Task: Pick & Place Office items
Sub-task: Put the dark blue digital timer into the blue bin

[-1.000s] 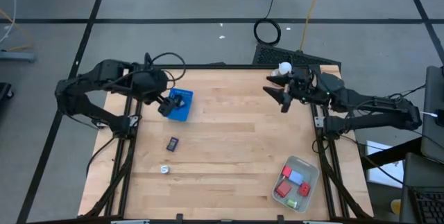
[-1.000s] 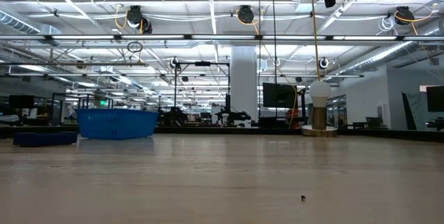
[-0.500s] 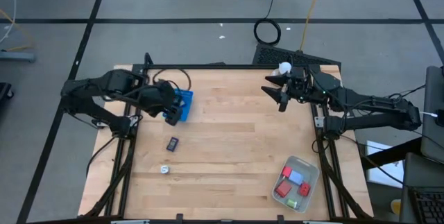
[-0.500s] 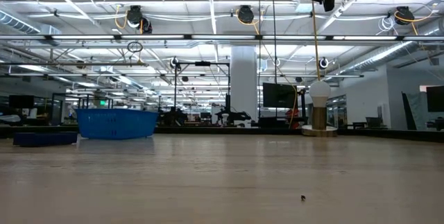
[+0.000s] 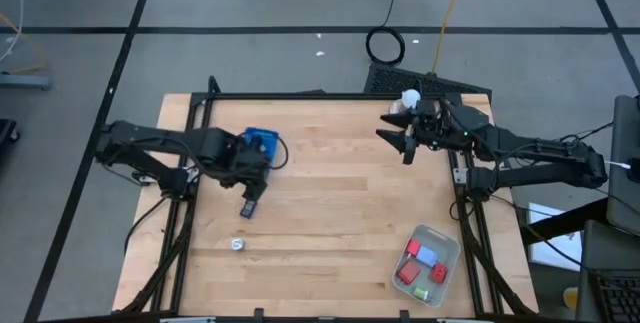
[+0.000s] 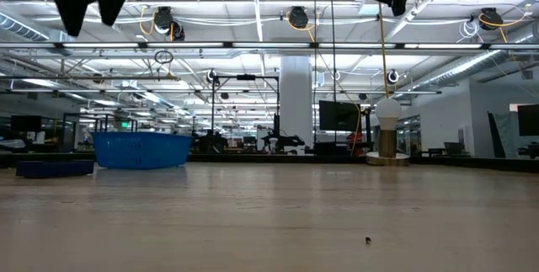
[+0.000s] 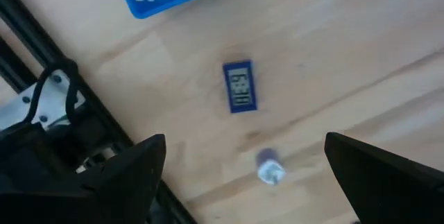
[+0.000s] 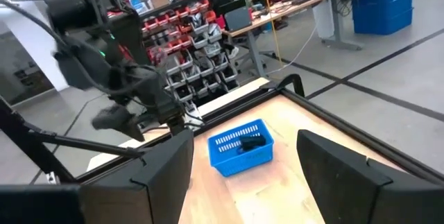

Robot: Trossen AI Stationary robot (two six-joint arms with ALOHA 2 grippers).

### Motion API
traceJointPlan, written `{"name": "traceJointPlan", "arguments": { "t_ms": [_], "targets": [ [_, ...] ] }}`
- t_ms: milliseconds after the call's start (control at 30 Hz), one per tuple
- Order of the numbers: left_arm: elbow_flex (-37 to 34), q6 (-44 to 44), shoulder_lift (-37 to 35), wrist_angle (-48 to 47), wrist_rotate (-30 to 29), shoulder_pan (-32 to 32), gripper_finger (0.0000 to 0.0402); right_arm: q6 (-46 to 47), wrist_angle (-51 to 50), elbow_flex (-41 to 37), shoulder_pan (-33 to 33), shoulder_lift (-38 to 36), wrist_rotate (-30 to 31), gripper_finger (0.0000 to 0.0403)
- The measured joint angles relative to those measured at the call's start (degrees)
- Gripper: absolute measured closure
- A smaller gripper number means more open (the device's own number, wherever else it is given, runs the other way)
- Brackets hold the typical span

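1. Reach step: left gripper (image 5: 250, 185) wide open, empty, hovering above small dark-blue block (image 5: 248, 206) on surface (image 5: 340, 193).
2. Block just below gripper in wrist view, flat, long axis roughly along surface's depth; silvery-white piece (image 5: 238, 245) a bit past it.
3. Next, likely: descend, straddle block across short sides, close.
4. Blue basket (image 5: 262, 147) just behind gripper.
5. Right gripper (image 5: 402, 141) waiting, part open, empty, far side; clear tray (image 5: 447, 253) holds red and blue items.
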Motion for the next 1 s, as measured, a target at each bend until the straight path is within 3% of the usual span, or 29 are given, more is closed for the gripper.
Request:
{"name": "traceJointPlan", "arguments": {
  "t_ms": [567,1000],
  "targets": [
    [-13.7,-0.3,-8.5,6.2,1.2,0.3,0.0005,2.4,-1.2,0.0,0.0,-0.1,-0.1,0.0151],
    [-27.5,-1.0,-10.5,19.8,5.1,1.3,0.0005,4.5,-1.2,-0.1,0.0,-0.1,0.1,0.0151]
  ]
}}
